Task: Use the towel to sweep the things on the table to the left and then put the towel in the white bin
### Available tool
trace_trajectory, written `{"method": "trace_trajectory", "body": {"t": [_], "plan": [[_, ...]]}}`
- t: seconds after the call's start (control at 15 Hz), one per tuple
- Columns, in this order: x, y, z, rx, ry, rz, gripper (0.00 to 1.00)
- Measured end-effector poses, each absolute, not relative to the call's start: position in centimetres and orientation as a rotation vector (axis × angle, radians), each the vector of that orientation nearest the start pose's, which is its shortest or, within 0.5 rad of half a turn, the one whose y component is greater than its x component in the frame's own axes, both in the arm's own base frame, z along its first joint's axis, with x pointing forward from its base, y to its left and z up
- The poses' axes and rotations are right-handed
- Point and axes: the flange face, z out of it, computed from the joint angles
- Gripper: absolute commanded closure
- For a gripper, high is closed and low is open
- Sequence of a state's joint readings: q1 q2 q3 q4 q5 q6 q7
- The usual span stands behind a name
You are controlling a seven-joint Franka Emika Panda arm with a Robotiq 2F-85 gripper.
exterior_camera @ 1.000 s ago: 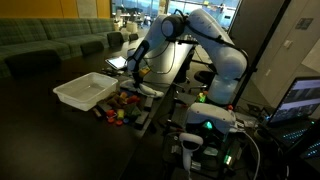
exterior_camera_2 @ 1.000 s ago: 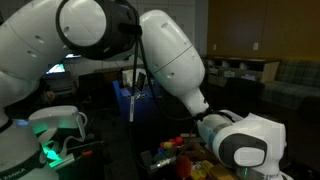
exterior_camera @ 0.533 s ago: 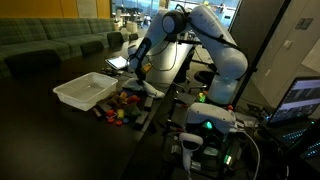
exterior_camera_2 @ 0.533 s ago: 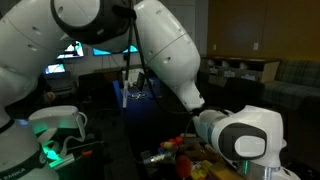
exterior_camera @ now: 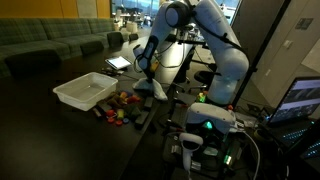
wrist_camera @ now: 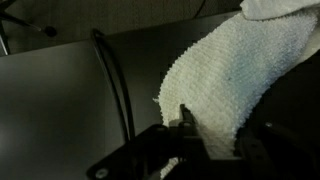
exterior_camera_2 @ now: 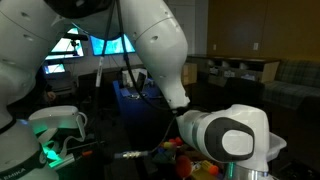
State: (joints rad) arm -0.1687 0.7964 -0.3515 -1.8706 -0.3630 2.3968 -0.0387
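My gripper (exterior_camera: 147,72) is shut on the white towel (exterior_camera: 158,90), which hangs from it just above the dark table. In the wrist view the towel (wrist_camera: 225,70) fills the space between the dark fingers (wrist_camera: 185,125) and stretches to the upper right. The white bin (exterior_camera: 88,90) stands on the table to the left of the gripper. Several small colourful things (exterior_camera: 122,106) lie in a heap between the bin and the towel, and they also show low in an exterior view (exterior_camera_2: 185,148). The towel is hidden behind the arm in that view.
A tablet or screen (exterior_camera: 118,63) lies behind the gripper. Green sofas (exterior_camera: 50,45) stand at the back. A robot base with green lights (exterior_camera: 205,125) and a laptop (exterior_camera: 300,100) are at the table's near right. A black cable (wrist_camera: 115,85) runs across the table.
The arm has risen and moved right, away from the bin, lifting the towel off the table so it now hangs from the gripper. The colourful things have not moved.
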Motion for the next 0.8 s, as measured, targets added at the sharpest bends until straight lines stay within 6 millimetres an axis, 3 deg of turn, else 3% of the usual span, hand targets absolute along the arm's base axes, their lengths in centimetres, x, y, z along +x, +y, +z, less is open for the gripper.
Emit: {"method": "trace_trajectory", "body": {"t": [0.47, 0.8], "plan": [[44.5, -24.1, 4.8, -3.316, 0.112, 0.959, 0.87], [42.2, -19.8, 3.4, -3.241, 0.026, 1.028, 0.87]]}}
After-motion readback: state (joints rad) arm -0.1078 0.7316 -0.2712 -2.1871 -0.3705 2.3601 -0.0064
